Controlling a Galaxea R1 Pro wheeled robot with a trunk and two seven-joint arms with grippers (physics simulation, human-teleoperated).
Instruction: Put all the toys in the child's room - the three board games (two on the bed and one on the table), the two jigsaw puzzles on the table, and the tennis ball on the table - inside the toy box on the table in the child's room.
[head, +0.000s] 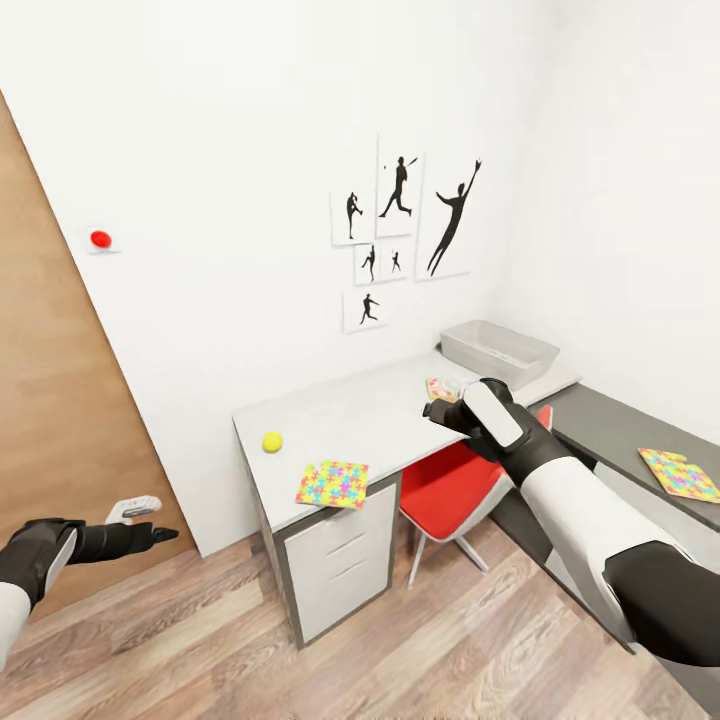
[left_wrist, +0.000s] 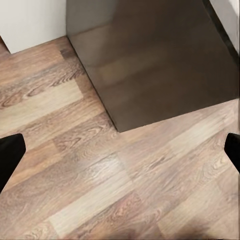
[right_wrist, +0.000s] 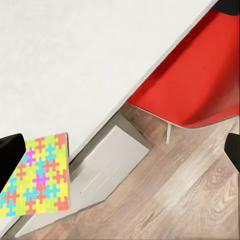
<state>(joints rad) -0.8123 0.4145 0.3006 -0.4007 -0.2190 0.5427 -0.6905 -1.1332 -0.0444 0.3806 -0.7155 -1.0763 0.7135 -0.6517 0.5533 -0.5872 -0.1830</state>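
You are holding the right gripper (head: 432, 408), jaws spread, over the table (head: 340, 410), positioning toward the jigsaw puzzle (head: 332, 484) at seven o'clock; the left gripper (head: 165, 535) is idling spread.

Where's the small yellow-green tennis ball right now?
In the head view, the small yellow-green tennis ball sits on the light grey desk near its left end, just left of the multicolour jigsaw puzzle sheet overhanging the front edge.

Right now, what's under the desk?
A red chair is tucked under the desk, beside the white drawers. The right arm covers the space behind the chair.
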